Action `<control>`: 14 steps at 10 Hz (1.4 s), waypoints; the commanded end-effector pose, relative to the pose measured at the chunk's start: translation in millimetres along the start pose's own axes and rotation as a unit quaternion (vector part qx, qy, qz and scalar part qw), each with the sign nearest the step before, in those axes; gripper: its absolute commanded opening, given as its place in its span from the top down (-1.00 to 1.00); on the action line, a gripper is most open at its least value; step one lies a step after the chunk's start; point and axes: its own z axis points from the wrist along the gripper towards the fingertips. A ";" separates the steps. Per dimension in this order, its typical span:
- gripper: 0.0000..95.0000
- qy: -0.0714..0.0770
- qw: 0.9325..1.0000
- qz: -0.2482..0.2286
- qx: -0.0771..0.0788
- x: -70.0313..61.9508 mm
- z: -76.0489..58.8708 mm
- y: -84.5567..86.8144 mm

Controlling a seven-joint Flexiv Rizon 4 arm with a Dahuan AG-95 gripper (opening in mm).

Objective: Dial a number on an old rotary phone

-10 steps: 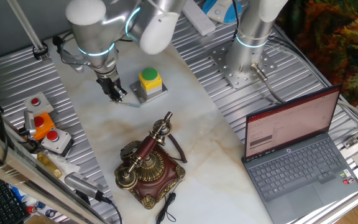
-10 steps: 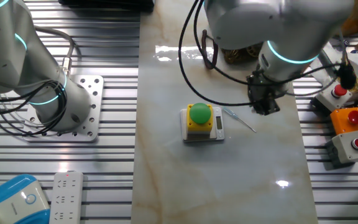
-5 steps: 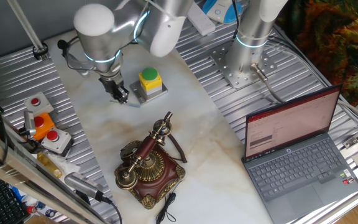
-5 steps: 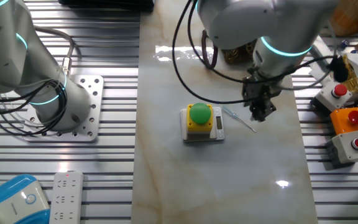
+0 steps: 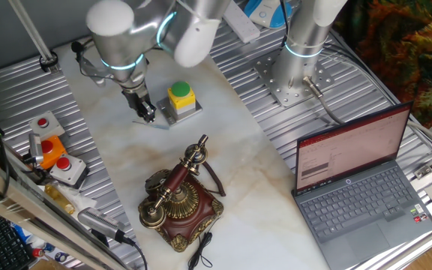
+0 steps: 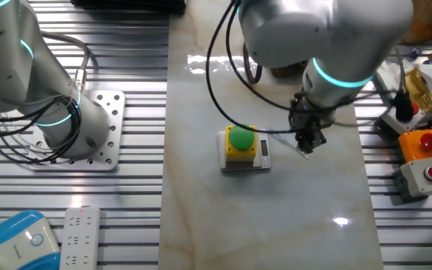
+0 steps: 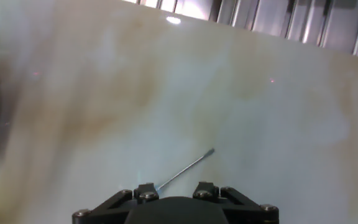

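The old rotary phone [image 5: 180, 201] stands near the table's front edge, its brass-and-wood handset [image 5: 177, 180] on the cradle and its black cord trailing at the base. In the other fixed view only a brown piece of it [image 6: 282, 70] shows behind the arm. My gripper [image 5: 147, 113] [image 6: 306, 142] is far from the phone, low over the table beside the yellow box. Directly under it lies a thin clear stick [image 6: 282, 138] [image 7: 188, 167]. In the hand view the stick runs out from beneath the hand, and the fingers themselves show apart at the bottom edge.
The yellow box with a green button [image 5: 181, 100] [image 6: 241, 147] sits right beside the gripper. Grey boxes with red buttons [image 5: 57, 159] [image 6: 422, 166] lie at the table's side. An open laptop [image 5: 358, 184] and a second arm's base [image 5: 300, 75] stand on the right.
The gripper has slid a short way toward the yellow box and now hangs over the thin stick. The phone has not moved.
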 end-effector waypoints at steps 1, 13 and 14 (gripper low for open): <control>0.20 0.014 0.983 -0.182 0.020 3.4 1.7 0.1; 0.20 0.007 0.894 -0.441 0.080 11.1 6.1 -2.5; 0.20 -0.001 0.892 -0.445 0.084 11.1 6.1 -2.5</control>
